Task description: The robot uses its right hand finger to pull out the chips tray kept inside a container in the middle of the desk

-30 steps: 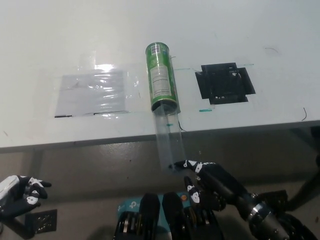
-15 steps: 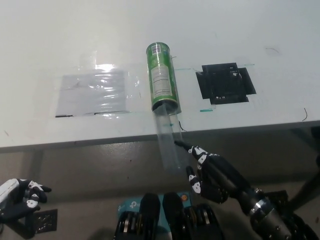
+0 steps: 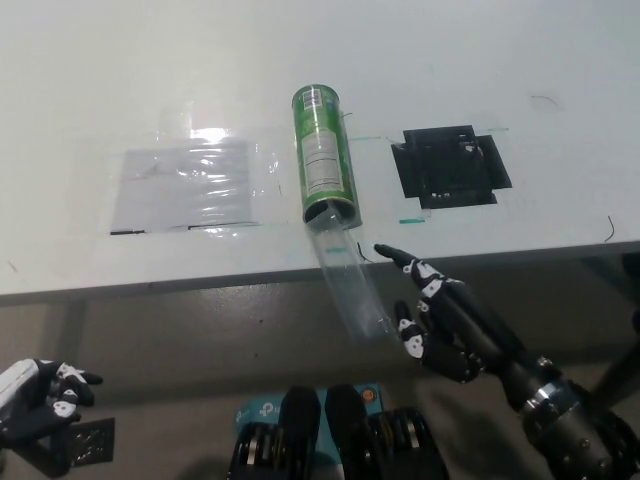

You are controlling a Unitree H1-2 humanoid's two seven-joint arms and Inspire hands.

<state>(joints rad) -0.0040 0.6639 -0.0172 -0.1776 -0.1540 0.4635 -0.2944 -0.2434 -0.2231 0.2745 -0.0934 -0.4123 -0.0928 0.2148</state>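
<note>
Tray half out of the container

Green container lies mid-desk; its clear chips tray overhangs the front edge. Right hand beside it, fingers apart, holding nothing. Left hand rests low, fingers curled.

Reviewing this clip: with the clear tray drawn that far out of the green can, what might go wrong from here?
1. The tray overhangs the desk edge, with only its top end in the can; pulled further, it may tip and fall.
2. The right robot hand is beside the tray with one finger extended, apparently not hooked on it, so the tray looks unsupported.
3. The can lies on its side and may roll if bumped.
The left robot hand rests at the lower left, too far to catch.
</note>
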